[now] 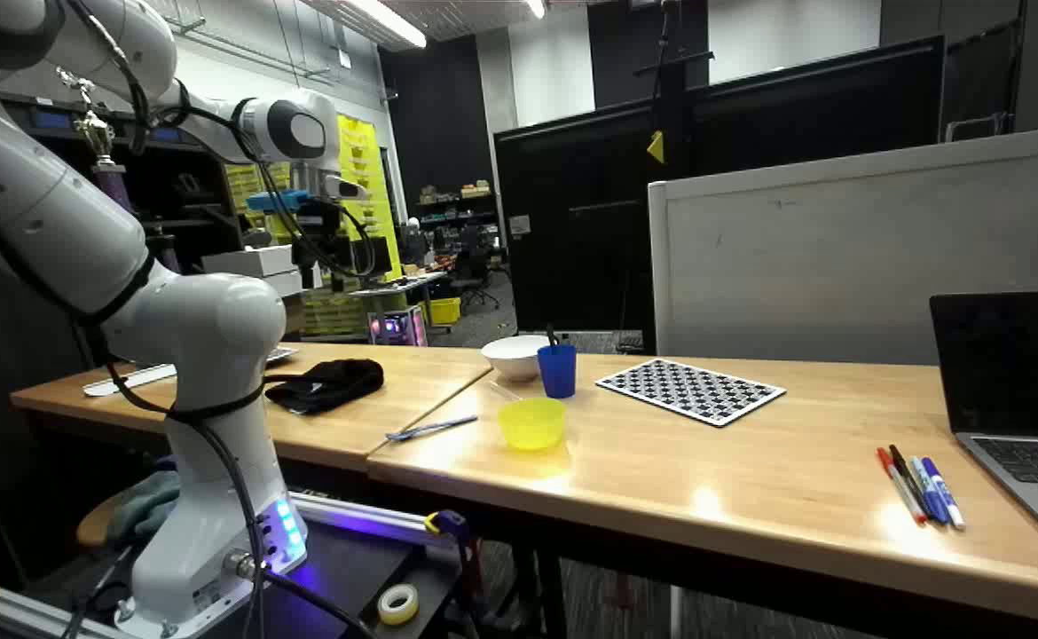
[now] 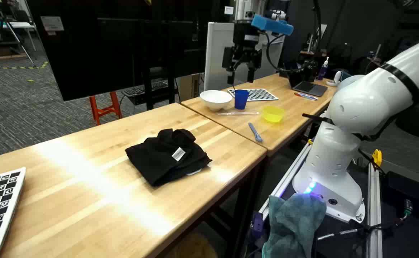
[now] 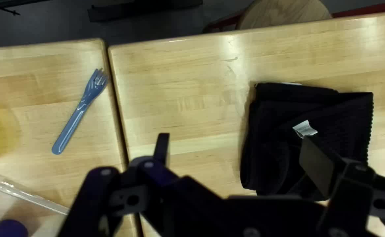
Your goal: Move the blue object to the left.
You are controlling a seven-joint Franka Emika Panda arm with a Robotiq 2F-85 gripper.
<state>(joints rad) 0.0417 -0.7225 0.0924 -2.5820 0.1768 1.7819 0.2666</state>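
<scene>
Blue cup (image 1: 558,377): most likely the object meant; it stands upright on the table (image 1: 794,470), close to mid-frame in both exterior views, and its edge probably shows too at the lower left corner of the wrist view
Tool (image 2: 241,76): fingers spread well apart, nothing gripped, high over the table; an exterior view makes it seem above the cup, yet the wrist view has table top and black cloth (image 3: 278,138) beneath, so trusting that angle and dropping straight down would likely miss
White bowl (image 2: 213,102): in an exterior view, just left of the cup with a thin gap showing; a finger forced in there could jam on the rim, and a low sideways drag could shove both
Dark handle (image 1: 551,335): pokes up out of the cup; a descending finger could strike it and tip the lot
Clear plastic stick (image 3: 28,196): near the cup, lower left of the wrist view; the cup could snag or ride on it
Fork (image 3: 80,110): bluish, left of centre in the wrist view; a loose reading of the task could send the tool here
Table seam (image 3: 117,115): left of the cup in both exterior views; a cup set across it could rock
</scene>
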